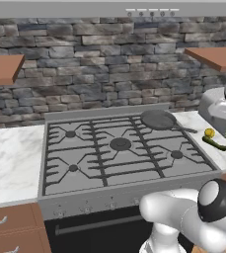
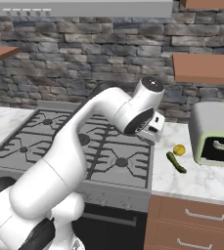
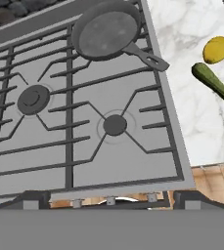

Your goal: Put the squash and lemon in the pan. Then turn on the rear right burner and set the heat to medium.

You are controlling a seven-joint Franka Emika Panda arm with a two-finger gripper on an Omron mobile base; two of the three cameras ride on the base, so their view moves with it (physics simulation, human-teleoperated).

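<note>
The dark grey pan [image 3: 106, 30] sits on the rear right burner's grate, its handle pointing toward the marble counter; it also appears as the pan [image 1: 158, 119]. The burner cap is hidden beneath it. On the counter right of the stove lies the yellow lemon [image 3: 216, 49] [image 1: 209, 132] [image 2: 179, 150], with the dark green squash [image 3: 215, 84] [image 1: 215, 144] [image 2: 176, 162] just in front of it. My gripper [image 3: 111, 200] hovers above the stove's front right part, open, nothing between its fingers, well short of both foods.
The front right burner [image 3: 115, 124] and the larger centre burner [image 3: 33, 99] lie below the hand. A row of knobs [image 1: 86, 209] runs along the stove front. A grey toaster oven [image 2: 213, 134] stands on the counter to the right of the foods.
</note>
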